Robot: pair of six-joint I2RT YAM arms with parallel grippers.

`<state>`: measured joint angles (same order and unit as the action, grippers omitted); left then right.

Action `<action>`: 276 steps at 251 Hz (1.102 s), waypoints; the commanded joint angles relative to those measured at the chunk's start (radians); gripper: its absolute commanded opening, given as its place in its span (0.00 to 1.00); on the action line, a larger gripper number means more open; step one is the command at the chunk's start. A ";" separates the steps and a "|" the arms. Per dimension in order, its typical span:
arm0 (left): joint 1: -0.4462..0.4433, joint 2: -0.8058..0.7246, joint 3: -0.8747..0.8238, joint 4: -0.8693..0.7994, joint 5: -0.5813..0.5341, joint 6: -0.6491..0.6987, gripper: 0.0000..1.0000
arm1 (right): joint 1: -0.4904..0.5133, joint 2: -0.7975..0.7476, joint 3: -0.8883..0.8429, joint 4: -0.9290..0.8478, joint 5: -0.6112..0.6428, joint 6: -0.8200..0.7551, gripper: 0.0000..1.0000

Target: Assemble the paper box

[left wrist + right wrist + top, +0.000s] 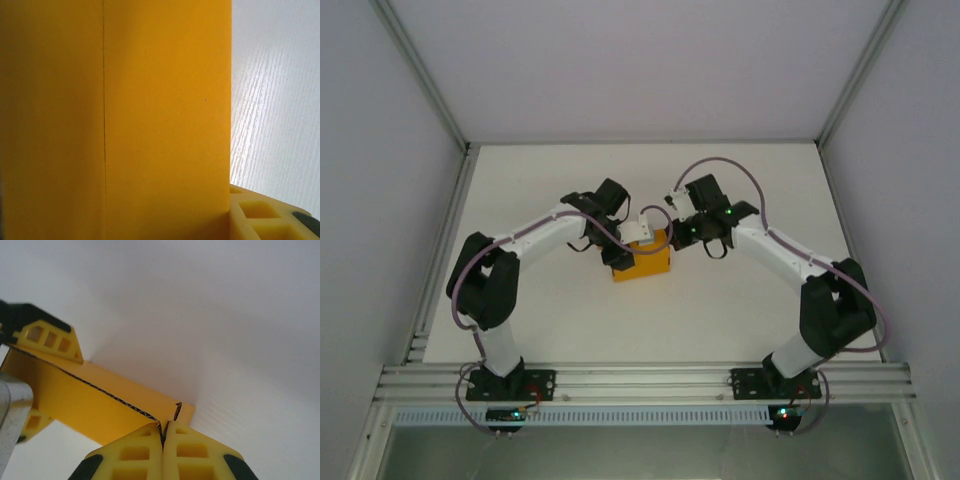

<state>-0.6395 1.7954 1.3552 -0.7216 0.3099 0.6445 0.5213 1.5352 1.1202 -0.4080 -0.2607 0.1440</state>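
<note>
Mid-fold, I reckon: paper box is held between both sets of fingers. Left fingers are part open, clamped across its far end. Right fingers are fully closed, pinching a thin card edge at the near corner. Next move probably needs that flap swung in and tucked without creasing.

The box is orange-yellow corrugated card, plain, partly folded up. One thin wall edge is pinched in the right hand; the left hand clasps its far end.
</note>
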 commanded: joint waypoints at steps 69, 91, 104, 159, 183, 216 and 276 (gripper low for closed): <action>0.001 0.028 -0.001 0.065 -0.037 -0.042 0.44 | 0.050 -0.009 -0.186 0.194 0.042 0.208 0.00; 0.000 0.030 -0.006 0.067 -0.046 -0.044 0.44 | 0.059 -0.012 -0.235 0.211 0.070 0.161 0.00; 0.001 0.031 -0.007 0.067 -0.048 -0.048 0.44 | 0.070 -0.023 -0.285 0.258 0.090 0.134 0.00; 0.001 0.027 -0.006 0.073 -0.053 -0.059 0.46 | 0.107 -0.035 -0.499 0.531 0.162 0.086 0.00; -0.001 0.022 0.000 0.070 -0.052 -0.063 0.47 | 0.120 -0.037 -0.511 0.569 0.195 0.091 0.00; -0.002 0.016 0.008 0.070 -0.050 -0.078 0.57 | 0.133 -0.047 -0.498 0.561 0.234 0.086 0.00; -0.010 -0.032 0.021 0.082 -0.057 -0.103 0.91 | 0.157 -0.063 -0.508 0.529 0.293 0.083 0.00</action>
<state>-0.6357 1.7973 1.3552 -0.6762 0.2459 0.5499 0.6441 1.4376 0.6697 0.3389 0.0341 0.2379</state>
